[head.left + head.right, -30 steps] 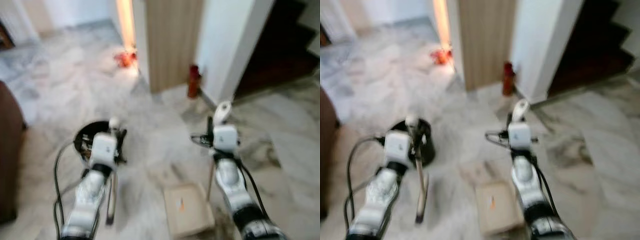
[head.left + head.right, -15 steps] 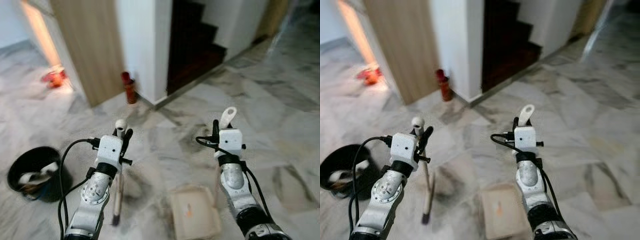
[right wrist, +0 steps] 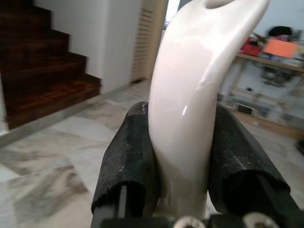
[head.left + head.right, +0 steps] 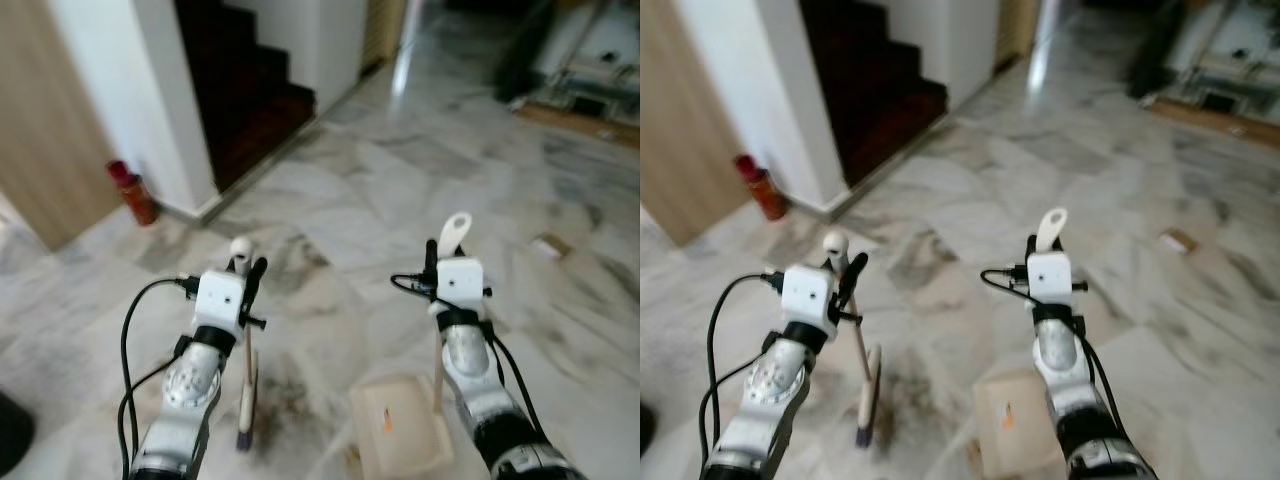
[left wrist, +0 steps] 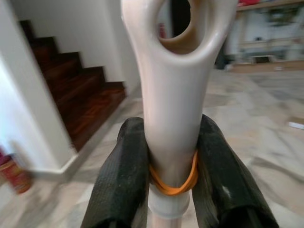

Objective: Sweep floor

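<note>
My left gripper (image 4: 246,272) is shut on the cream handle of a small broom (image 5: 176,95), just below the handle's looped end. The brush head (image 4: 245,405) hangs down close to the marble floor (image 4: 350,200). My right gripper (image 4: 433,262) is shut on the upright cream handle (image 3: 190,90) of a dustpan, with its black fingers (image 3: 128,161) pressed on both sides. The beige pan (image 4: 400,438) sits low in front of me, between the two arms. Whether brush and pan touch the floor is unclear.
Dark wooden stairs (image 4: 245,90) rise at the back left beside a white wall (image 4: 140,90). A red canister (image 4: 132,192) stands at that wall's foot. A small scrap (image 4: 548,246) lies on the floor at right. Cluttered shelving (image 4: 590,70) is far right. A black bin's edge (image 4: 8,445) is at lower left.
The whole view has swung to the right: the bin has slid to the left edge and the stairs have come to the left. Both grippers keep the same hold.
</note>
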`<state>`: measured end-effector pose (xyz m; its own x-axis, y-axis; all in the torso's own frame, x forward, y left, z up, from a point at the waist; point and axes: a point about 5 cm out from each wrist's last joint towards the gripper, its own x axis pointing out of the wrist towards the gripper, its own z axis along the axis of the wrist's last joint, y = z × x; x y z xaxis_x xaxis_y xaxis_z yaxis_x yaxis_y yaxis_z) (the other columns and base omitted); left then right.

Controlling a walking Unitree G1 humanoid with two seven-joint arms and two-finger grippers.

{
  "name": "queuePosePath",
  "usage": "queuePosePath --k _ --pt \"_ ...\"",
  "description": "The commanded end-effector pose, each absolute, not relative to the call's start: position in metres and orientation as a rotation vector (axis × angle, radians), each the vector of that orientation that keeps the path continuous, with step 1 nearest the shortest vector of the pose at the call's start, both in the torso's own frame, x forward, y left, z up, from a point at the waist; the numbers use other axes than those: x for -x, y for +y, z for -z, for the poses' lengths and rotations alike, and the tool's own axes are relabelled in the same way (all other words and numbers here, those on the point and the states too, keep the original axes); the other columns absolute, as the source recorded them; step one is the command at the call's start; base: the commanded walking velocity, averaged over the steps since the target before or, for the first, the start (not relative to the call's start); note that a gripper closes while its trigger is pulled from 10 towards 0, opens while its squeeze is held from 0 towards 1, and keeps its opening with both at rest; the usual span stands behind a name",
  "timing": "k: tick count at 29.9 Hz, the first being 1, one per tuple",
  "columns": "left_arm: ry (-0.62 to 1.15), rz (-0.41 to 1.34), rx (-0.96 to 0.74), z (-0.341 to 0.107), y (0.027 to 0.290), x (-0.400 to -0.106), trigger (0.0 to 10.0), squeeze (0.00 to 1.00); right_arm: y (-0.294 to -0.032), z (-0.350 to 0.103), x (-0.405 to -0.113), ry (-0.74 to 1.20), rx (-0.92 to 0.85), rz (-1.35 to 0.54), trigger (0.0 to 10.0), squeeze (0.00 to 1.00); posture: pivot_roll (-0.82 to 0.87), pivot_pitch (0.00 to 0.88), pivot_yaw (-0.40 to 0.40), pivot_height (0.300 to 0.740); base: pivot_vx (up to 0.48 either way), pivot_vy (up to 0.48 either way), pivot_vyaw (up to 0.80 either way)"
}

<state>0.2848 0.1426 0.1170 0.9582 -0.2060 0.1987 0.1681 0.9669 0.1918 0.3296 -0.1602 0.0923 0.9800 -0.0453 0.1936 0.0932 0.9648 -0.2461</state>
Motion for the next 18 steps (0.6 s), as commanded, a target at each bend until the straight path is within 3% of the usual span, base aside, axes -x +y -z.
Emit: queuePosePath --k 1,18 --pt "-0.263 0.185 -0.200 -0.1264 0.1463 -0.2868 10.0 0.00 -0.1544 -0.1007 -0.3330 -0.224 0.242 0.061 10.0 0.00 0.11 0.054 0.033 0.740 0.000 0.000 -0.80" --pt "-0.227 0.169 -0.122 -0.1208 0.1491 -0.2873 10.0 0.00 -0.1528 -0.1005 -0.3325 -0.228 0.241 0.055 10.0 0.00 0.10 0.035 0.027 0.740 0.000 0.000 -0.80"
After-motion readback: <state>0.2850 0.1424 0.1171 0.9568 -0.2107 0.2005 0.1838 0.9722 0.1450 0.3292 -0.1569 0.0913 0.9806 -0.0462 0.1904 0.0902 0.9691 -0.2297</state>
